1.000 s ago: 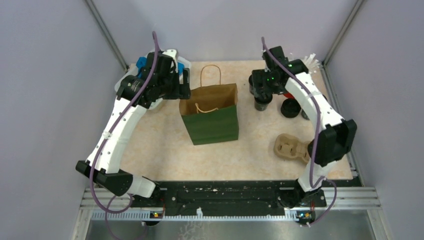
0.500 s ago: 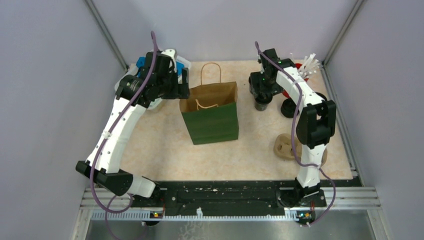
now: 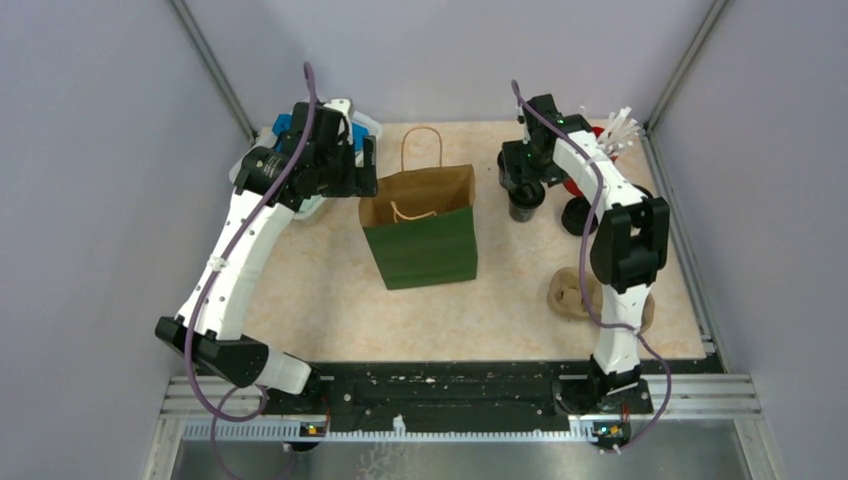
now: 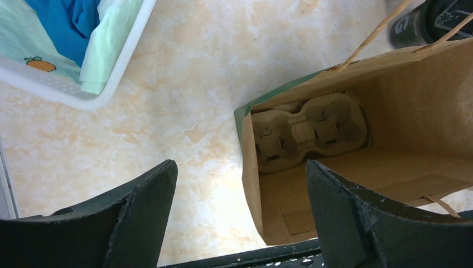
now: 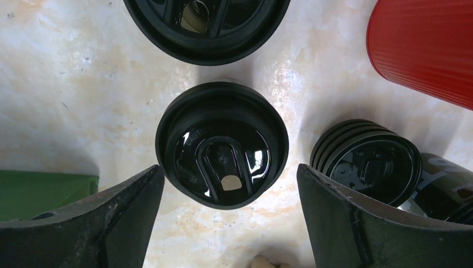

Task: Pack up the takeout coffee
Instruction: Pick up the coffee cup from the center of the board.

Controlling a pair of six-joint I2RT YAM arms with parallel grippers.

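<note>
A black lidded takeout coffee cup [image 5: 222, 145] stands upright right below my right gripper [image 5: 228, 215], which is open, with the cup just ahead of its fingertips and untouched. A second lidded cup [image 5: 206, 22] stands beyond it. In the top view the right gripper [image 3: 526, 180] hovers over these cups [image 3: 525, 207] at the back right. My left gripper [image 4: 240, 195] is open and straddles the left wall of the green paper bag [image 4: 251, 184]. The bag [image 3: 420, 240] stands open mid-table, with a tan carrier [image 4: 309, 131] on its floor.
A stack of black lids [image 5: 365, 167] and a red cup [image 5: 424, 44] holding white sticks [image 3: 618, 128] sit right of the cups. Another tan carrier [image 3: 568, 292] lies front right, partly behind the right arm. A white basket [image 4: 120, 67] with cloth sits back left.
The right arm has folded up, its elbow swinging in from the right, and its gripper has shifted slightly back over the cups. The left arm has barely moved.
</note>
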